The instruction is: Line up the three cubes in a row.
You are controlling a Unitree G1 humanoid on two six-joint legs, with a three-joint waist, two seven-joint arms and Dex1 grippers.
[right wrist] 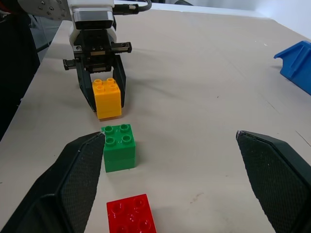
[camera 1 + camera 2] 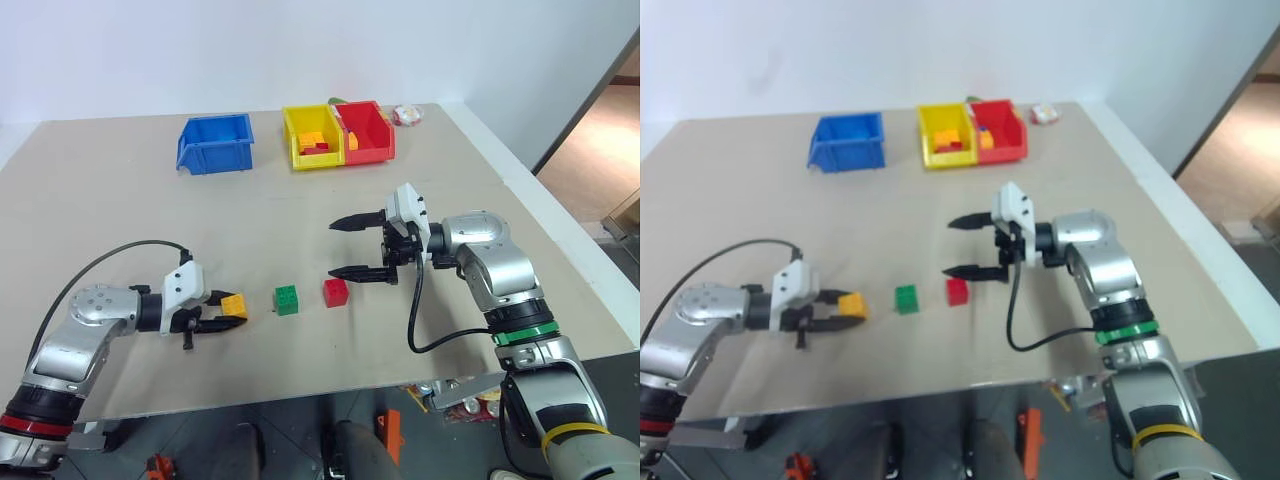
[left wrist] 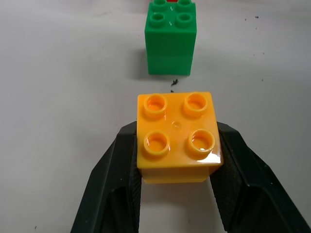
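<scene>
The left gripper [image 2: 232, 310] is clamping the orange cube [image 3: 176, 137] by its flat side walls, on or just above the table [image 2: 120, 220], beside the green cube [image 2: 287, 299], with the red cube [image 2: 336, 291] next along. The right gripper [image 2: 358, 247] is hanging with jaws wide, holding nothing. The cubes appear light, rigid and glossy; flat sides are offering the surest hold.

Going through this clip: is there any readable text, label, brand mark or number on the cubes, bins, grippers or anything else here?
None can be read.
The orange-yellow cube, green cube and red cube: studs are glossy; any embossing is too small to tell.
The blue bin, yellow bin and red bin: no labels.
A small packet at the table's far edge: print too small to read.
</scene>
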